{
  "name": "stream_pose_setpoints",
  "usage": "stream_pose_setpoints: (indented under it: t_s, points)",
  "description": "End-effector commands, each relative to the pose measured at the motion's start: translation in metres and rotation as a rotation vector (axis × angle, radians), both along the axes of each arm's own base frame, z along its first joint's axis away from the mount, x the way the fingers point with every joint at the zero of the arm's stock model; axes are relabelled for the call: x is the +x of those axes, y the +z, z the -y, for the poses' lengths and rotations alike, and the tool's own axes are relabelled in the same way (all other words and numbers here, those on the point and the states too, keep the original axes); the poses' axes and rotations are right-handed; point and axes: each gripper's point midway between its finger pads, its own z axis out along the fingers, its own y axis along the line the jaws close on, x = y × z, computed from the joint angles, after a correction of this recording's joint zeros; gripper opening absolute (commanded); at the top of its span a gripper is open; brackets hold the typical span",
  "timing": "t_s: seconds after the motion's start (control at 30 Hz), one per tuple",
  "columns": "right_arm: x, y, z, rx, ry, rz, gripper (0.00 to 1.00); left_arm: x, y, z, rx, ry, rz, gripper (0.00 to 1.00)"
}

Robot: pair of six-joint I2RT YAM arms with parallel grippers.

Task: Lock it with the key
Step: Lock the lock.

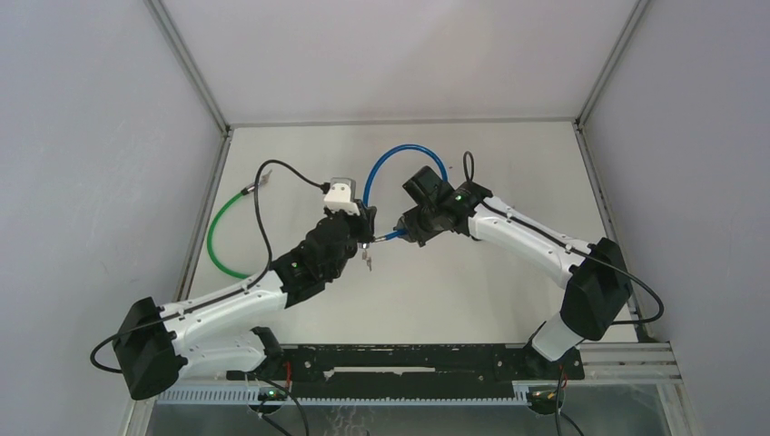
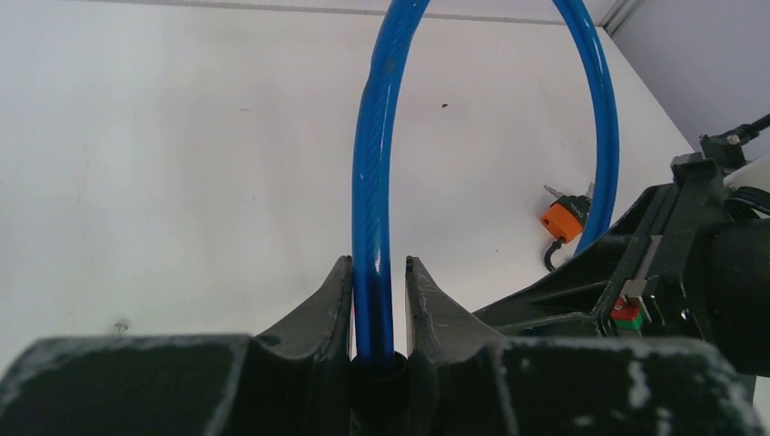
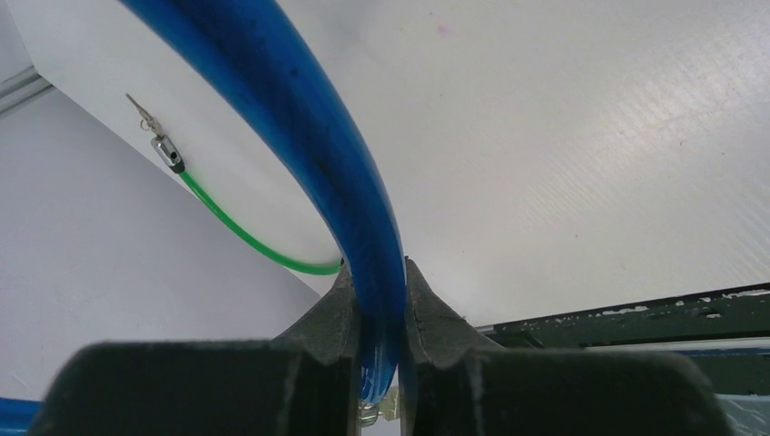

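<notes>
A blue cable lock (image 1: pixel 399 151) arches over the table between my two grippers. In the left wrist view my left gripper (image 2: pixel 377 265) is shut on one end of the blue cable (image 2: pixel 372 182), where it enters a black lock barrel (image 2: pixel 377 377). My right gripper (image 3: pixel 374 269) is shut on the cable's other end (image 3: pixel 318 136); the tip pokes out just below the fingers. In the top view both grippers, left (image 1: pixel 364 224) and right (image 1: pixel 402 232), almost meet. An orange-headed key (image 2: pixel 564 219) lies under my right arm. A small metal key bunch (image 1: pixel 368 263) hangs under the left gripper.
A green cable (image 1: pixel 216 232) curves along the table's left side, its metal tip (image 3: pixel 164 150) towards the back. A black wire (image 1: pixel 265 218) loops from the left wrist camera. A black rail (image 1: pixel 409 360) runs along the near edge, and grey walls stand on three sides.
</notes>
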Motion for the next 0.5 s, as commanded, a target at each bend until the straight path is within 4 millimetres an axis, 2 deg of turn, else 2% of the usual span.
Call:
stream_pose_setpoints:
  t_s: [0.0, 0.1, 0.47]
  points:
    - [0.009, 0.012, -0.013, 0.072, 0.020, 0.016, 0.00, -0.005, 0.018, 0.011, -0.005, -0.082, 0.075, 0.00]
    - [0.012, 0.015, -0.015, 0.089, 0.036, 0.031, 0.00, -0.004, 0.013, 0.012, 0.037, -0.095, 0.081, 0.00]
    - [0.013, 0.016, -0.008, 0.098, 0.007, 0.034, 0.00, -0.006, 0.002, 0.018, 0.008, -0.116, 0.052, 0.00]
